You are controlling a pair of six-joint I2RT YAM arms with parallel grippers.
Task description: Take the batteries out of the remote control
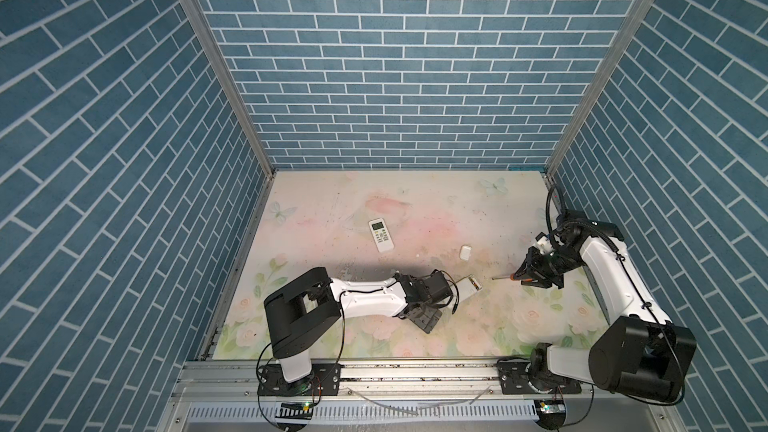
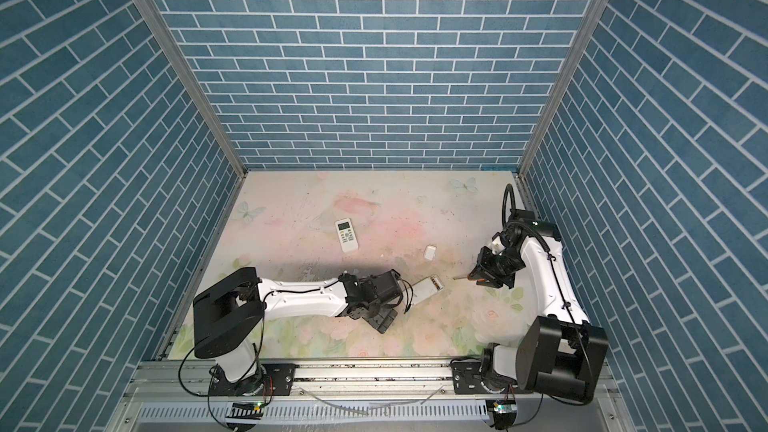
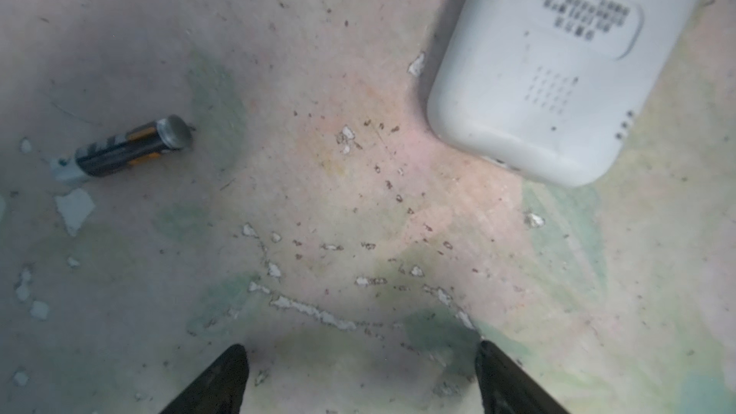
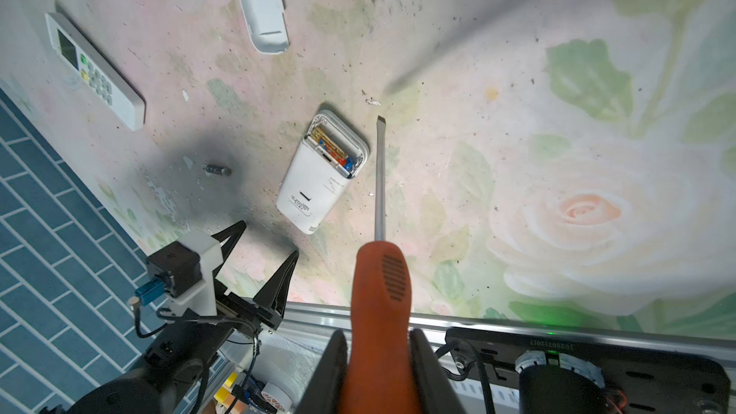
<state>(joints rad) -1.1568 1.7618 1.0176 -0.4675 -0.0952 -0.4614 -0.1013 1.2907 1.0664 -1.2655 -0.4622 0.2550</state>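
Note:
A white remote control (image 4: 314, 189) lies face down with its battery bay uncovered; batteries (image 4: 332, 145) with orange and blue markings sit inside. It also shows in both top views (image 1: 595, 285) (image 2: 426, 289) and in the left wrist view (image 3: 557, 85). One loose dark battery (image 3: 131, 149) (image 4: 217, 170) lies on the table beside it. My left gripper (image 3: 360, 356) (image 4: 267, 238) hovers open and empty between the loose battery and the remote's closed end. My right gripper (image 4: 378, 336) (image 1: 521, 276) is shut on an orange-handled screwdriver (image 4: 380, 284), whose blade tip (image 4: 381, 119) hangs beside the open bay.
A second white remote (image 1: 380, 235) (image 4: 95, 69) lies face up farther back. A small white cover (image 1: 466, 251) (image 4: 261, 1) lies behind the open remote. The floral table (image 1: 415, 201) is boxed in by blue brick walls, with a metal rail (image 1: 415, 371) along the front.

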